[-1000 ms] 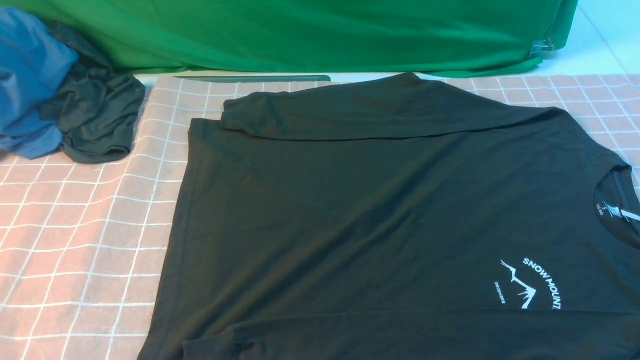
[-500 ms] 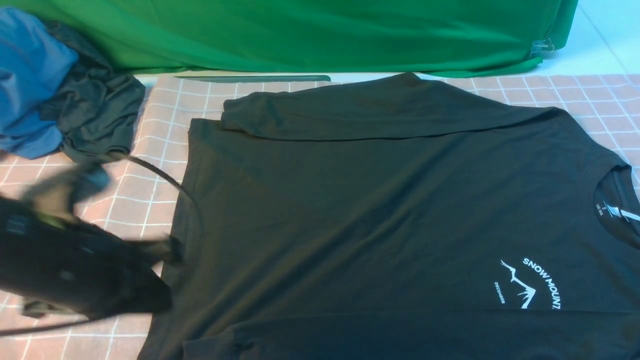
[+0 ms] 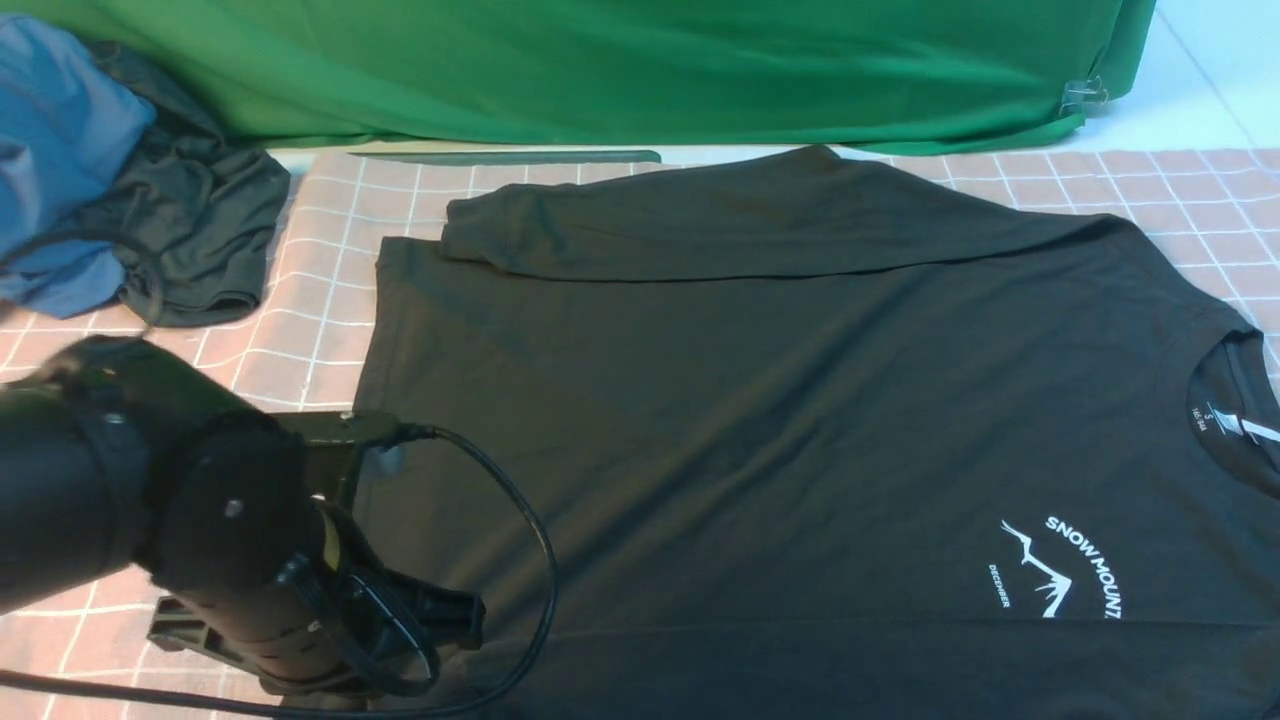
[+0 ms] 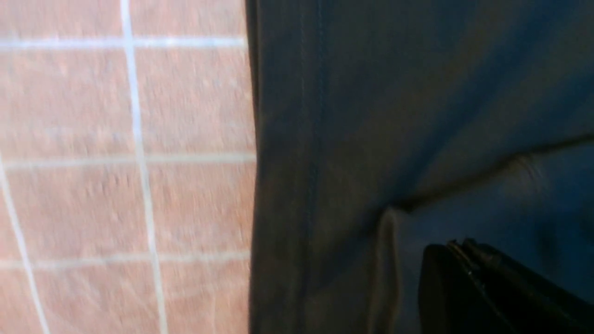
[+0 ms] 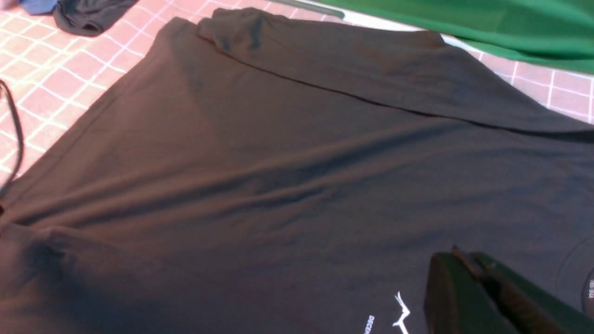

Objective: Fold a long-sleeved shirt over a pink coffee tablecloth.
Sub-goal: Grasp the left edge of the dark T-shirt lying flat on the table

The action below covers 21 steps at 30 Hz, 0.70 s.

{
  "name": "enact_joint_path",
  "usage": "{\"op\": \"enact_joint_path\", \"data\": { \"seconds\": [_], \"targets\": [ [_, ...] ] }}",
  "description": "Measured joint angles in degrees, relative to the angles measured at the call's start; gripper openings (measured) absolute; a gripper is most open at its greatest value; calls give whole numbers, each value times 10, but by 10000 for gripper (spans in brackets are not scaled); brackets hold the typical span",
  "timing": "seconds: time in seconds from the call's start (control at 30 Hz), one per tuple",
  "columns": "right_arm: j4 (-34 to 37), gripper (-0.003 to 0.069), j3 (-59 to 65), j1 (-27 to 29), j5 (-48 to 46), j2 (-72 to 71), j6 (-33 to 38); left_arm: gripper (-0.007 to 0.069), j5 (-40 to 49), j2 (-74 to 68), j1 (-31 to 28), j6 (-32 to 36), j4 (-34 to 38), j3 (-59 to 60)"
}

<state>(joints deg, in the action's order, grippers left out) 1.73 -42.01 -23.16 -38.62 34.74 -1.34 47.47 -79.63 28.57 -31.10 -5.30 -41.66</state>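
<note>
Long-sleeved shirt [image 3: 760, 400]: laid flat and front up on the pink coffee tablecloth [image 3: 310, 290], with the round neck [image 3: 1235, 410] to the right and the hem to the left.
Far sleeve [image 3: 700, 225]: folded in across the body along the far edge, with the cuff ending near the left hem.
Near sleeve [image 3: 800, 670]: laid along the near edge of the body.
Logo [image 3: 1060, 570]: white mountain mark with lettering, seen on the chest near the neck.
Pink coffee tablecloth: spread under the whole shirt and left bare on the left and at the far right.
Left arm [image 3: 200, 510]: seen at the near left, over the hem corner of the shirt, with a black cable [image 3: 520, 540] looped across the cloth beside it.
Left tool [image 4: 459, 250]: fingers pressed together over the near sleeve, just inside the hem edge, with nothing seen between them. Contact with the fabric cannot be told.
Right tool [image 5: 457, 257]: fingers brought together above the chest of the shirt, near the logo, with nothing held.
Green cloth [image 3: 600, 70]: draped along the far side.
Blue garment [image 3: 60, 150]: bunched at the far left with a dark garment [image 3: 200, 230], apart from the shirt.
</note>
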Motion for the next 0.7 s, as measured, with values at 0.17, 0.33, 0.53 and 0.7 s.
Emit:
{"op": "enact_joint_path", "data": {
  "seconds": [0.17, 0.33, 0.53, 0.7],
  "targets": [
    [1, 38, 0, 0, 3, 0, 0, 179, -27, -37, 0, 1, -3, 0],
    [1, 38, 0, 0, 5, 0, 0, 340, -38, -62, 0, 1, -5, 0],
    [1, 38, 0, 0, 8, 0, 0, 446, -49, -66, 0, 1, -5, 0],
    [1, 38, -1, 0, 17, 0, 0, 448, -69, -68, 0, 1, -6, 0]
  ]
}}
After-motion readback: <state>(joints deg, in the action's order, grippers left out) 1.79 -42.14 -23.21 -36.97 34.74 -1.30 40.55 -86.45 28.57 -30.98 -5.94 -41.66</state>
